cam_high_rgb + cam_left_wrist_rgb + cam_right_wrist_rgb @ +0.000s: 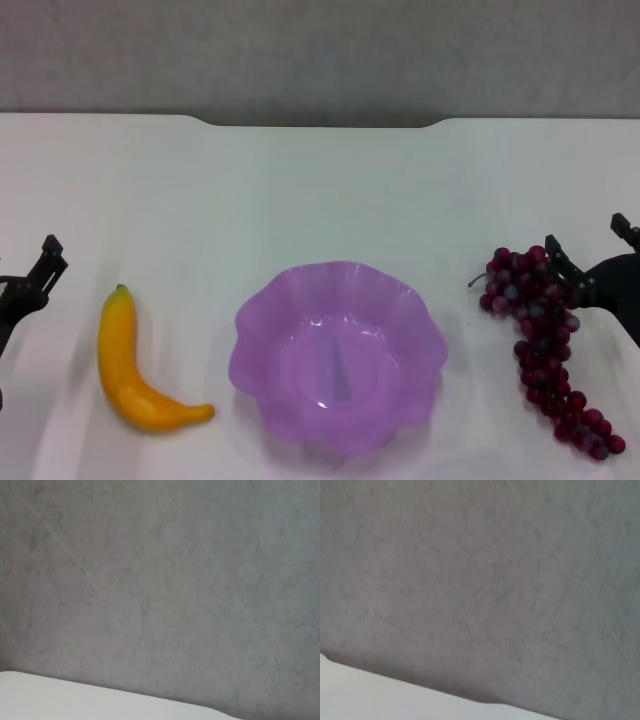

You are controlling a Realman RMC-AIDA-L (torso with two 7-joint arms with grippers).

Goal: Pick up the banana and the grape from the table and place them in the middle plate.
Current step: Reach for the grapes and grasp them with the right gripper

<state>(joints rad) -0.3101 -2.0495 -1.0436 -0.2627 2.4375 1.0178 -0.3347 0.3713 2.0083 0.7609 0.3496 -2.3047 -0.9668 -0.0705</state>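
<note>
In the head view the yellow-orange banana (pixel 135 375) lies on the white table (pixel 320 190) to the left of the purple scalloped plate (pixel 262 312), which is empty. The bunch of dark red-purple grapes (pixel 545 345) lies to the right of the plate. My right gripper (pixel 587 236) is open at the upper right side of the bunch, with one finger (pixel 556 252) well above the top grapes. My left gripper (pixel 42 268) is at the left edge of the view, left of the banana and apart from it. Both wrist views show none of these things.
The table's notched far edge (pixel 320 122) meets a grey wall (pixel 320 50). The left wrist view shows only that wall (pixel 160 580) and a strip of table (pixel 60 700); the right wrist view shows the same wall (pixel 480 580).
</note>
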